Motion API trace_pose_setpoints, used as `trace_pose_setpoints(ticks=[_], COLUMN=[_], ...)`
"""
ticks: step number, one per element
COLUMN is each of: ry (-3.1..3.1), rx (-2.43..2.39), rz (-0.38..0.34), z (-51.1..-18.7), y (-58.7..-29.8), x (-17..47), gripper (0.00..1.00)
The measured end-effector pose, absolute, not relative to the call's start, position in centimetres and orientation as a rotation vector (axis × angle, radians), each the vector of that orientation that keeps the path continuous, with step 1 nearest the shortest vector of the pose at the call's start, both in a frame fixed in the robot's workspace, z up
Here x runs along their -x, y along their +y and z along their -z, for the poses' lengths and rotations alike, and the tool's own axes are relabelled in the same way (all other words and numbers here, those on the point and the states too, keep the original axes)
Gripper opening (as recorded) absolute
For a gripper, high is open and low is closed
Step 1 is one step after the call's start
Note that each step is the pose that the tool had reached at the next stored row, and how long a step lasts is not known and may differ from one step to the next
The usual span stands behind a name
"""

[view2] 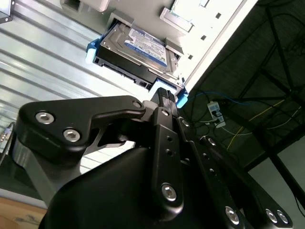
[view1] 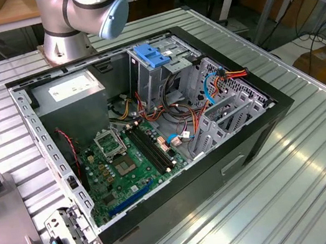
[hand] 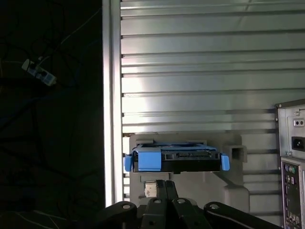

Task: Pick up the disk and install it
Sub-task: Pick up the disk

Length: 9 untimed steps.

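Disk (hand: 177, 160), the black-silver rectangular metal hard drive with blue plastic rails, sits in a grey holder (hand: 205, 191) on the ribbed metal table (hand: 190, 71), just ahead of the black tool (hand: 164, 187), whose tips are together. Advancing like this would likely shove the drive rather than grip it.
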<state>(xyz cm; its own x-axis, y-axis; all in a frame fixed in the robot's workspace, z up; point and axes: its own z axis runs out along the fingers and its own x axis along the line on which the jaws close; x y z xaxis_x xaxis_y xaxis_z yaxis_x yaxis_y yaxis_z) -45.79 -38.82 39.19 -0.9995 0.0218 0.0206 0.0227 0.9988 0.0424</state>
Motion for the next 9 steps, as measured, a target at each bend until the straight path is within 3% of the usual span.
trace_pose_setpoints(ticks=[9], ry=[-3.118], rx=[-0.075], rz=[0.065], z=[-39.19], y=[-38.83], x=[45.79], gripper=[0.11])
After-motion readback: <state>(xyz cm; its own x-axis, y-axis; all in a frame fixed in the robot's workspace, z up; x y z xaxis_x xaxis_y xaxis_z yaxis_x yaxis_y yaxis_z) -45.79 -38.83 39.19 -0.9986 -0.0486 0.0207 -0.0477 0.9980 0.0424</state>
